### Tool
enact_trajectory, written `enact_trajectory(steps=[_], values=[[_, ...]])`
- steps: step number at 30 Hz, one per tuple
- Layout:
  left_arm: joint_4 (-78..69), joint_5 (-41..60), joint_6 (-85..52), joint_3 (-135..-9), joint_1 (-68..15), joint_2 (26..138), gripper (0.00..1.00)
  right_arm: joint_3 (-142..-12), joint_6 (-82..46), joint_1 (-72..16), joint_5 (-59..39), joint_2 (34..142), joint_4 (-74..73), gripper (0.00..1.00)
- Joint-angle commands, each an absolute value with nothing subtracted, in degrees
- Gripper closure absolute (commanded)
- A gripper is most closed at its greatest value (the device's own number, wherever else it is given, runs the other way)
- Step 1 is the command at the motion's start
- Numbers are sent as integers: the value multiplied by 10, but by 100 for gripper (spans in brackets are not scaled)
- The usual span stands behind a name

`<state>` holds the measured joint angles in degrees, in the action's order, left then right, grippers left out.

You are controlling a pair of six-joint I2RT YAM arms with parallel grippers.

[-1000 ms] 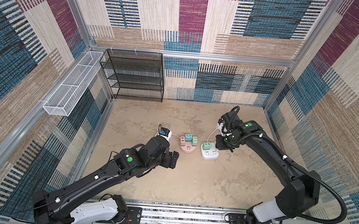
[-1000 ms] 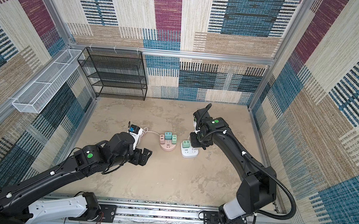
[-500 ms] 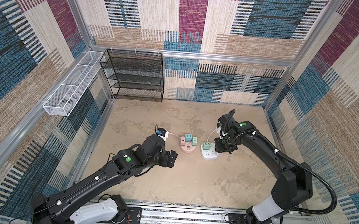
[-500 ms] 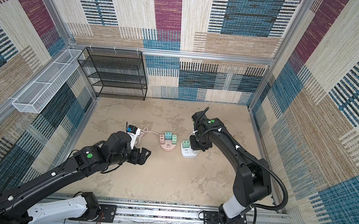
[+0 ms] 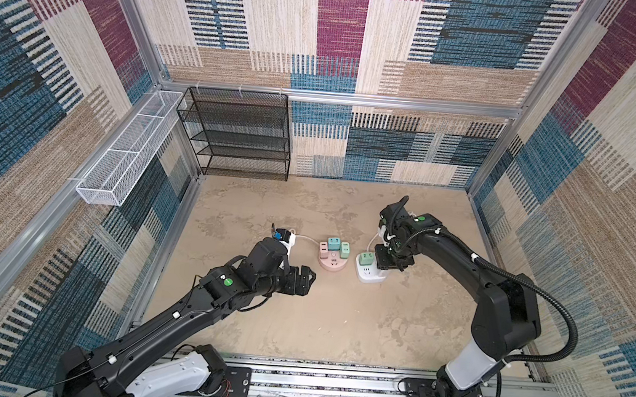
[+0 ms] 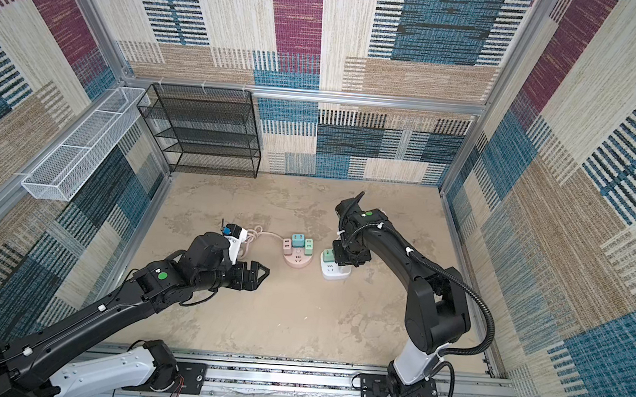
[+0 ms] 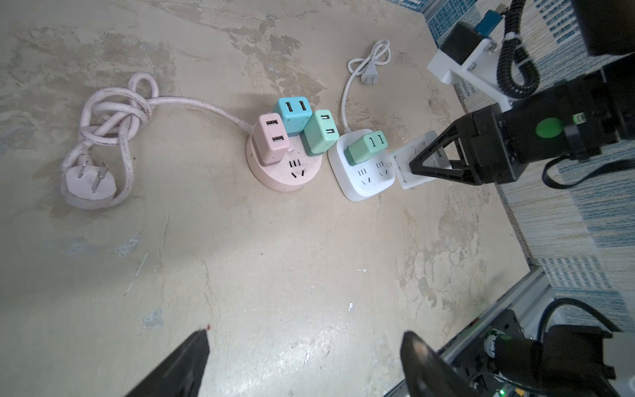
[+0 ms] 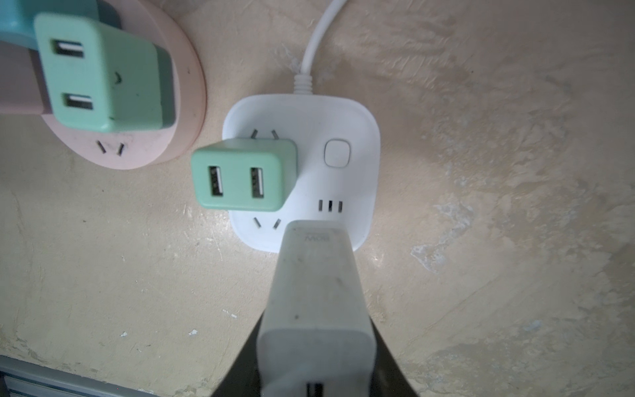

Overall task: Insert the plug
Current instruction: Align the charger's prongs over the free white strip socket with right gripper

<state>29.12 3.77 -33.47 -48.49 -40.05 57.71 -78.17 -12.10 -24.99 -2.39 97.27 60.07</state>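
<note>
In the left wrist view, the right gripper [image 7: 417, 166] is pinched on a white rectangular plastic charger plug [image 7: 400, 168], which sits just beside the edge of the white square power socket [image 7: 364, 178]. The left gripper [image 7: 307, 333] is spread wide over bare table. In the right wrist view, the plug's tip overlaps the socket's rim, beside a mint-green USB adapter [image 8: 240, 178]; I cannot tell whether plug and socket touch. In both top views, the left gripper hovers near a pink round socket [image 5: 331, 263].
</note>
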Motion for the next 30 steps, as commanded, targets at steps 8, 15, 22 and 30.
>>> enact_trajectory(steps=[8, 15, 22, 30], values=[[257, 83, -364, -472, -386, 578, 9, -764, -117, -244, -1, 983, 569, 100], [257, 85, -367, -469, -383, 580, 9, -758, -115, -240, 4, 982, 563, 100], [256, 86, -368, -466, -381, 579, 9, -759, -111, -238, -6, 984, 556, 100], [259, 86, -367, -465, -379, 580, 9, -761, -108, -237, -17, 994, 555, 100]])
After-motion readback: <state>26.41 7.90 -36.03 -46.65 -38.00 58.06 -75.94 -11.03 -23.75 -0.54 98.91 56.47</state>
